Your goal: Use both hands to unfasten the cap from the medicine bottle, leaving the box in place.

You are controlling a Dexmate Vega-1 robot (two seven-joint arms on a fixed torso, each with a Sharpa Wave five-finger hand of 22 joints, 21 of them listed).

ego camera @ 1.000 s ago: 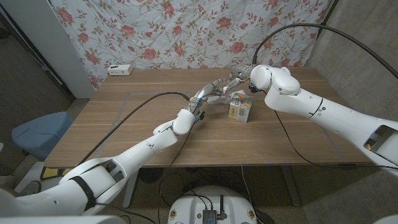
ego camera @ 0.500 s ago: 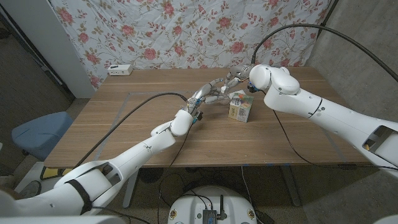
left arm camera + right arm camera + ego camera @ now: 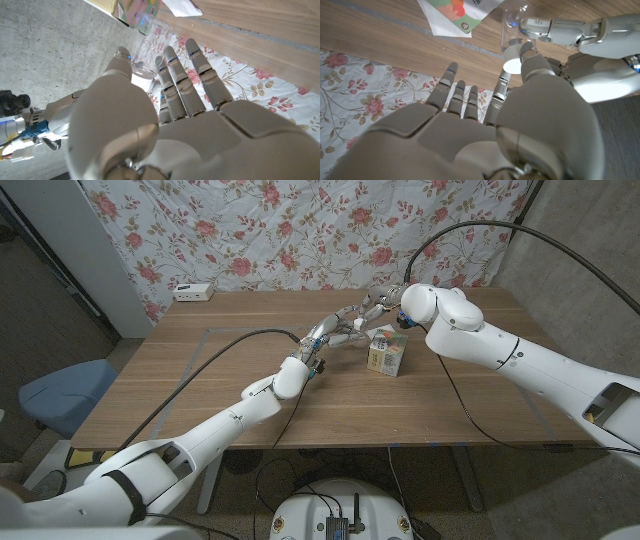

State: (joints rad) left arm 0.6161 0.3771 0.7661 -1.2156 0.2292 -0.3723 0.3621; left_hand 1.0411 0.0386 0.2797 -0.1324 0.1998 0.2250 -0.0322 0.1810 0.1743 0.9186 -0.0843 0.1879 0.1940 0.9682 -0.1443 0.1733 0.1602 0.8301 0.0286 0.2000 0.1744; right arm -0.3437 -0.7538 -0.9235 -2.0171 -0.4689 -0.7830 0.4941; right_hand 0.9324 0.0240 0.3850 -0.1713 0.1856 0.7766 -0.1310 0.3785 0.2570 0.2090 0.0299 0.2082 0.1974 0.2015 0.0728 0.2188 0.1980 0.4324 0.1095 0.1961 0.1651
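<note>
Now both hands meet just behind the box (image 3: 386, 357), which stands on the wooden table (image 3: 200, 380) right of its middle. Between them sits the clear bottle (image 3: 512, 27), hard to make out from the head camera but plain in the right wrist view, where the left hand (image 3: 338, 330) has a thumb and finger closed around its body. The right hand (image 3: 381, 304) comes in from the box's far right side; its thumb and a fingertip pinch the white cap (image 3: 510, 65), while its other fingers (image 3: 451, 95) stretch out straight and slightly apart. In the left wrist view the left hand's fingers (image 3: 176, 85) lie together, reaching toward the bottle. A small white device (image 3: 192, 292) rests at the table's far left edge, well apart from the box.
</note>
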